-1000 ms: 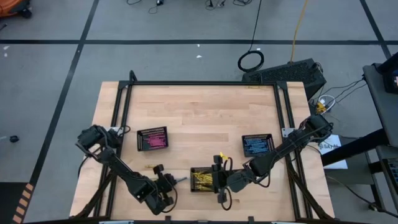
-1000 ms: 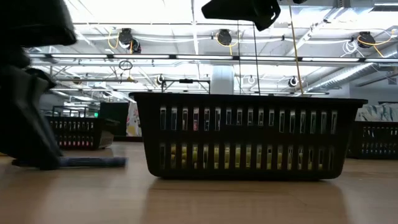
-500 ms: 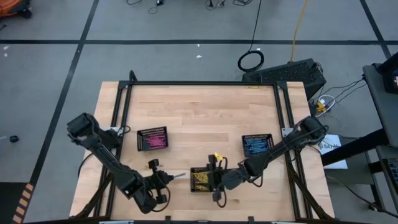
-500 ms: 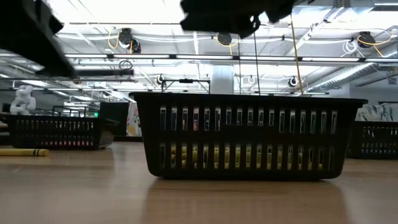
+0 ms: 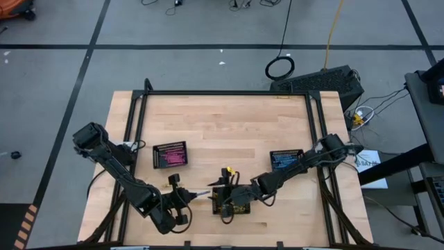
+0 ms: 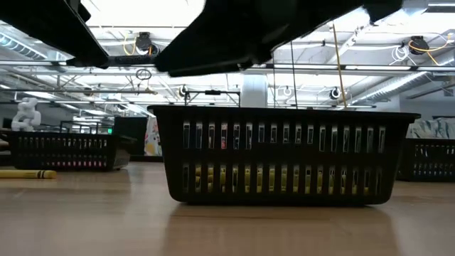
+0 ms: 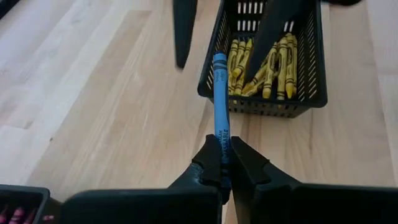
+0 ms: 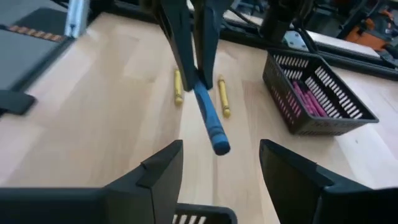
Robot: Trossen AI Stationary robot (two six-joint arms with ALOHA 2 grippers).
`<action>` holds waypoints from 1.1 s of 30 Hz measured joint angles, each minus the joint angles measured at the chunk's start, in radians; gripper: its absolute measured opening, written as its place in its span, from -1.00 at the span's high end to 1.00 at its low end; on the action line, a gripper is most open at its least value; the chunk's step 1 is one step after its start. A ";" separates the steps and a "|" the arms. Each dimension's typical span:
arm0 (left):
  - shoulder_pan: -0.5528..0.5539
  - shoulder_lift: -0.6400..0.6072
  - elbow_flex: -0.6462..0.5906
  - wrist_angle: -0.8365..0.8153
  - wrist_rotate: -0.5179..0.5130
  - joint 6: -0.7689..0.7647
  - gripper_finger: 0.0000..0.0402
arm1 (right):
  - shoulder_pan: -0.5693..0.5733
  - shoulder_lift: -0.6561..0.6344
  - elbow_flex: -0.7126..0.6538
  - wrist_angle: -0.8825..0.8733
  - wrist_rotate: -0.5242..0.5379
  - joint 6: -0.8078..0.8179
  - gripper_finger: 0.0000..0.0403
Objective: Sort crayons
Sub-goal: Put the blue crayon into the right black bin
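Pale wooden boards of the table (image 5: 229,132) fill the middle of the high view, with grey floor around it. Low and left of centre there, the left gripper (image 7: 224,163) is pinched on a blue crayon (image 7: 219,106), its tip reaching toward the right arm. In the left wrist view the crayon stands up the middle of the frame from between the dark fingers (image 7: 205,168), its far end reaching past the near rim of the yellow tray (image 7: 314,74), which sits at upper right and holds yellow crayons (image 7: 273,59). The right gripper (image 8: 221,162) faces it with its fingers (image 8: 158,171) spread wide at the bottom of the right wrist view, the blue crayon's end hanging just above the gap, not touched. Beyond, in the same view, two loose yellow crayons (image 8: 222,96) lie on the wood at upper centre, and the pink tray (image 8: 323,93), at upper right, holds pink crayons (image 8: 308,99). In the high view the pink tray sits left of centre and the blue tray (image 5: 287,161) right of centre.
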 joint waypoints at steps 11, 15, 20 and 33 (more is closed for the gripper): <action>0.000 0.000 0.000 0.013 0.000 0.018 0.96 | -0.010 0.044 0.052 0.002 -0.049 -0.003 0.29; 0.000 0.000 0.000 0.013 0.000 0.018 0.96 | -0.011 0.044 0.052 0.010 -0.054 -0.003 0.51; 0.000 0.000 0.000 0.013 0.000 0.018 0.96 | -0.011 0.044 0.052 0.016 -0.053 -0.003 0.77; 0.000 -0.001 0.002 0.015 0.008 -0.029 0.88 | 0.001 0.032 0.051 -0.016 -0.054 -0.023 0.97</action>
